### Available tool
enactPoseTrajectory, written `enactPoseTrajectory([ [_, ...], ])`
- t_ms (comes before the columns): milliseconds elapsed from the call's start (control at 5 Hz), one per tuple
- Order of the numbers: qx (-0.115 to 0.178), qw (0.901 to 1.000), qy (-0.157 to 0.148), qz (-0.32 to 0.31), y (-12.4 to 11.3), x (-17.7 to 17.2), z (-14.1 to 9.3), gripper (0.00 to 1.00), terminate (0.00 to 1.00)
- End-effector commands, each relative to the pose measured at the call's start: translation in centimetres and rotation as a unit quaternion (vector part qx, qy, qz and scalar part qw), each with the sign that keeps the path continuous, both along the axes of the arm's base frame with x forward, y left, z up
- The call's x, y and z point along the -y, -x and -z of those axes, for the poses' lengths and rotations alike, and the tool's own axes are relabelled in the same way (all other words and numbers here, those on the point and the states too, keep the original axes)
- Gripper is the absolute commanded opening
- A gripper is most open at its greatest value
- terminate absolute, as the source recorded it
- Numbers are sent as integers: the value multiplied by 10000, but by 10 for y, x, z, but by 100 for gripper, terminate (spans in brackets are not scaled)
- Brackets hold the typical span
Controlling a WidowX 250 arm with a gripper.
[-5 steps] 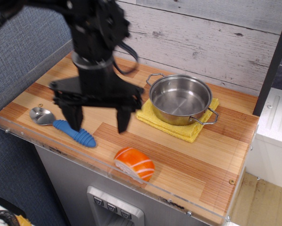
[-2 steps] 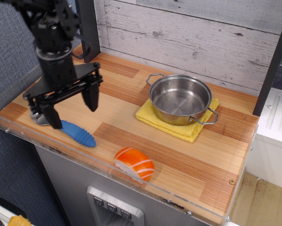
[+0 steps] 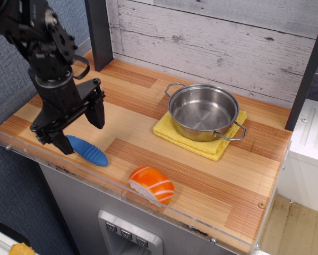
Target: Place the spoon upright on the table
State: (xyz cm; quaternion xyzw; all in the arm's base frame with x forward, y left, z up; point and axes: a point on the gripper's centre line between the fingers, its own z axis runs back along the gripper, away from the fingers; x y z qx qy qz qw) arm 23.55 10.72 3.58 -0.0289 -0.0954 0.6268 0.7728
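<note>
The spoon lies flat near the front left of the table point(image 3: 164, 159). Its ribbed blue handle point(image 3: 88, 150) shows; its silver bowl is hidden behind my gripper. My black gripper point(image 3: 79, 131) is open, jaws wide apart, low over the spoon's bowel end: one finger point(image 3: 59, 142) stands at the handle's left end, the other finger point(image 3: 97, 114) stands behind the handle. It holds nothing.
A steel pot point(image 3: 203, 112) sits on a yellow cloth pad point(image 3: 172, 133) at the back right. An orange-and-white sushi toy point(image 3: 152, 185) lies near the front edge. A clear acrylic edge point(image 3: 121, 186) runs along the front. A dark post point(image 3: 99, 32) stands at the back left.
My gripper has moved left from the table's middle to over the spoon's left end and lowered slightly. It now hides the silver bowl. The spoon has not moved.
</note>
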Motion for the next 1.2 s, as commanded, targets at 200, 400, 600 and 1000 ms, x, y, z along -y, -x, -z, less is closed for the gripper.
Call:
enactPoseTrajectory([
  [200, -180, 9997, -17, -172, -3, -11, 16, 100, 0],
  [400, -137, 9995, 69, -259, -2, -9, 17, 100, 0],
  [600, -98, 9994, 57, -342, -1, -9, 18, 0, 0],
  [1000, 73, 9993, 206, -292, 0, -10, 14, 0, 0],
])
